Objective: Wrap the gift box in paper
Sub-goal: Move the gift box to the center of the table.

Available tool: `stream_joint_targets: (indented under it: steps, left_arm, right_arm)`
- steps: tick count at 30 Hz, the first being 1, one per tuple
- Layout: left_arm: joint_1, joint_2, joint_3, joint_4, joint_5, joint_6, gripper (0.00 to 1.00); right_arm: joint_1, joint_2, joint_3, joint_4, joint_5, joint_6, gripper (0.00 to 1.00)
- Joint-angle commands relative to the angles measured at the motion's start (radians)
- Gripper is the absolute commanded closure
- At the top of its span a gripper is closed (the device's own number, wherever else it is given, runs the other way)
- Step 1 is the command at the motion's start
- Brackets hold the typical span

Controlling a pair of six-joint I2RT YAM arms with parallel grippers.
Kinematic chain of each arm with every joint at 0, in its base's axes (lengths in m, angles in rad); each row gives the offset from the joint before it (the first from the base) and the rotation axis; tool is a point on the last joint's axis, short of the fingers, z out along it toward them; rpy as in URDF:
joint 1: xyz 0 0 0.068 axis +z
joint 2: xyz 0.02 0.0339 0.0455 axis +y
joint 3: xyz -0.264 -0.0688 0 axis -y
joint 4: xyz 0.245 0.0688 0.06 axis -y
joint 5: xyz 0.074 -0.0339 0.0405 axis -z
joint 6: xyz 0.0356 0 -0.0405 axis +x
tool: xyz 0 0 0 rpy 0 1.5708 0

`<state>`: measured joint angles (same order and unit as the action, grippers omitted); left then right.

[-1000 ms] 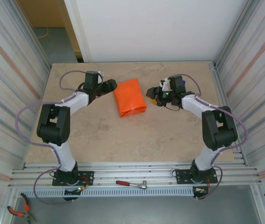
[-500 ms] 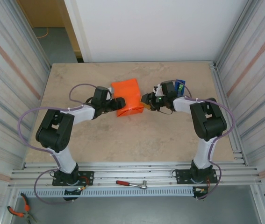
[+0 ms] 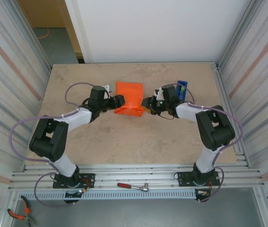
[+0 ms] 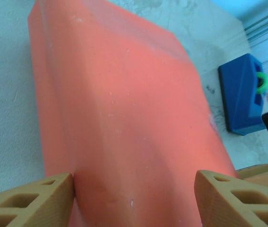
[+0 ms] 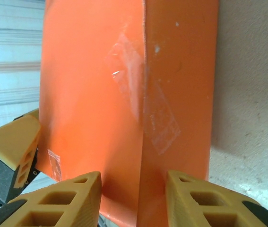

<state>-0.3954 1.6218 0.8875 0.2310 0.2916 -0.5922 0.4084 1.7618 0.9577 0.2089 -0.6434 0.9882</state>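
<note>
The orange paper (image 3: 129, 96) is folded round a squarish parcel; the gift box is hidden inside it. The parcel lies flat on the table between both grippers. My left gripper (image 3: 118, 102) holds its left end; in the left wrist view the paper (image 4: 124, 118) fills the gap of the gripper (image 4: 134, 189), with a tan finger pressed against each side. My right gripper (image 3: 147, 103) grips the right end. In the right wrist view the gripper (image 5: 134, 189) pinches a folded edge of the paper (image 5: 96, 94), where clear tape (image 5: 159, 120) crosses the seam.
A blue tape dispenser (image 3: 181, 89) stands just behind the right gripper and appears as a blue dispenser (image 4: 242, 94) in the left wrist view. A ratchet wrench (image 3: 133, 187) lies on the front rail and red pliers (image 3: 18, 213) at the bottom left. Corrugated walls flank the table.
The parcel lay flat a second ago; it still lies flat, only turned a little squarer. Both grippers have closed in on its ends, and the right jaws have narrowed.
</note>
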Motion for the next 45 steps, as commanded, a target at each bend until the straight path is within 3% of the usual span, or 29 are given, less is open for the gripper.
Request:
stream_joint_targets:
  steps: [1,24,37,45]
  left_arm:
    - [-0.023,-0.044,-0.049,0.046,0.095,-0.042,0.32]
    - [-0.039,-0.066,-0.213,0.158,0.092,-0.095,0.34]
    - [-0.068,-0.148,-0.358,0.177,0.063,-0.117,0.33]
    - [0.042,-0.216,-0.240,0.039,0.018,-0.037,0.25]
  right_arm:
    - [0.026,-0.047,-0.026,0.033,0.009,0.021,0.60]
    - [0.066,-0.019,-0.146,0.130,0.027,0.078,0.61]
    - [0.125,-0.065,-0.315,0.176,0.077,0.118,0.63]
    - [0.054,-0.142,-0.207,0.004,0.084,0.014,0.33]
